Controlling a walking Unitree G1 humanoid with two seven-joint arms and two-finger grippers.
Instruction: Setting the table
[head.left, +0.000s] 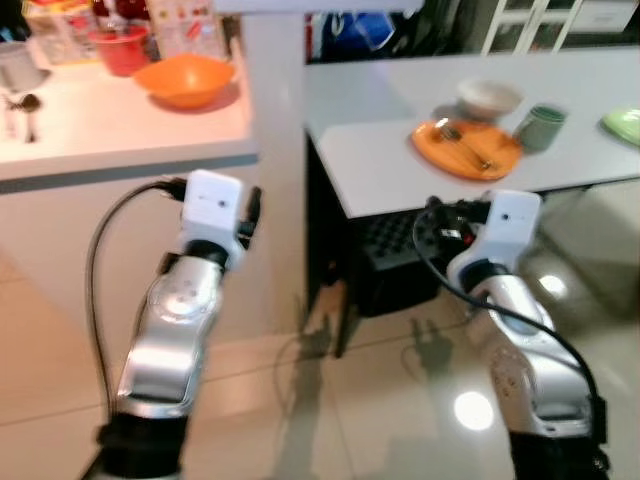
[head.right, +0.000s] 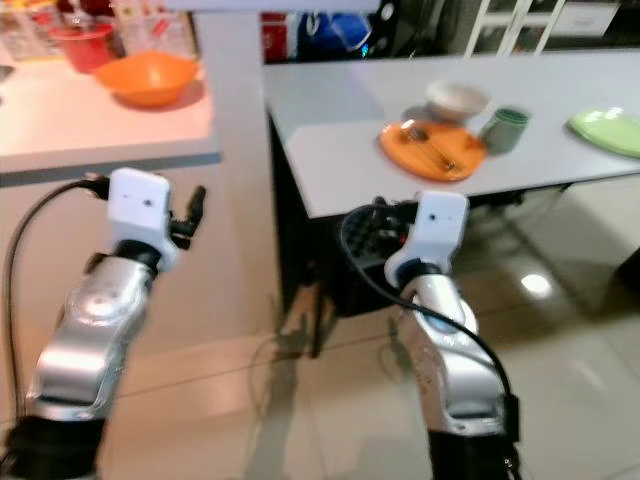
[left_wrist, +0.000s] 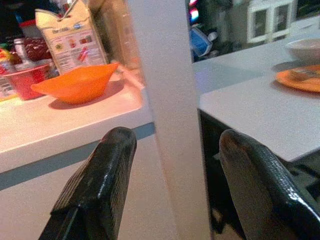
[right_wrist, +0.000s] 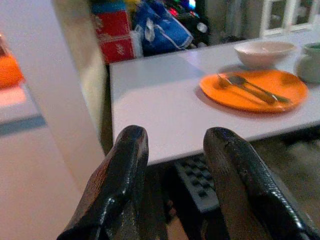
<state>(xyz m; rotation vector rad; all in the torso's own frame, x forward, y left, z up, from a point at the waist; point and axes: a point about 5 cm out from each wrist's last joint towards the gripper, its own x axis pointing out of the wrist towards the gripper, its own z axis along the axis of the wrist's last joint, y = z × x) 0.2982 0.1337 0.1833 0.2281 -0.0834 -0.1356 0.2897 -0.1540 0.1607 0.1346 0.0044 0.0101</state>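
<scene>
An orange plate (head.left: 466, 148) with a fork and a spoon (right_wrist: 252, 87) on it lies on the white table (head.left: 400, 170). Behind it stand a white bowl (head.left: 489, 98) and a green cup (head.left: 541, 126). A green plate (head.left: 625, 124) sits at the table's right edge. An orange bowl (head.left: 185, 78) rests on the counter (head.left: 100, 140) to the left. My left gripper (left_wrist: 175, 145) is open and empty, held low in front of the counter and pillar. My right gripper (right_wrist: 175, 137) is open and empty too, in front of the table's near edge.
A white pillar (head.left: 275, 120) stands between counter and table. A red container (head.left: 120, 48), a carton (left_wrist: 70, 37) and other items crowd the counter's back. A black crate (head.left: 385, 260) sits under the table. Glossy tiled floor lies below me.
</scene>
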